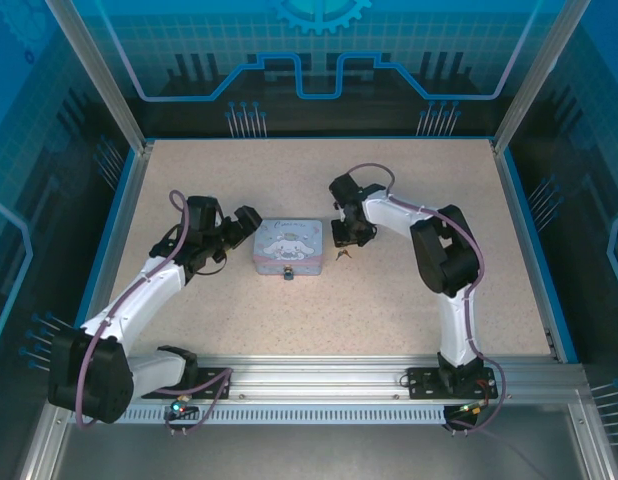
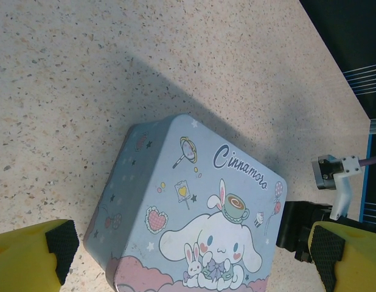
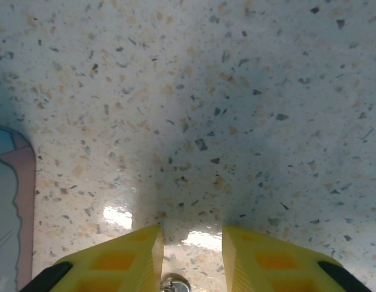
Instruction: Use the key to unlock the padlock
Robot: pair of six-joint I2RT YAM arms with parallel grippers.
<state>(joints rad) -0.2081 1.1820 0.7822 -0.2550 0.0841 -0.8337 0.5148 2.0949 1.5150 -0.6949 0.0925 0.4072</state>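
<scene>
The right gripper [image 1: 347,240], fingers apart, is hovering just over the keys [image 1: 341,256], which are lying right of the tin [image 1: 287,243]. The padlock [image 1: 286,271] is hanging on the tin's near side. The left gripper [image 1: 249,226] is also standing apart.

I count one pastel rectangular tin box with a white cartoon figure [image 1: 287,243], one tiny dark padlock [image 1: 286,272], two tiny grey metal keys [image 1: 341,256] — and two white-and-black robot arms — the left arm [image 1: 139,290], the right arm [image 1: 394,212].
</scene>
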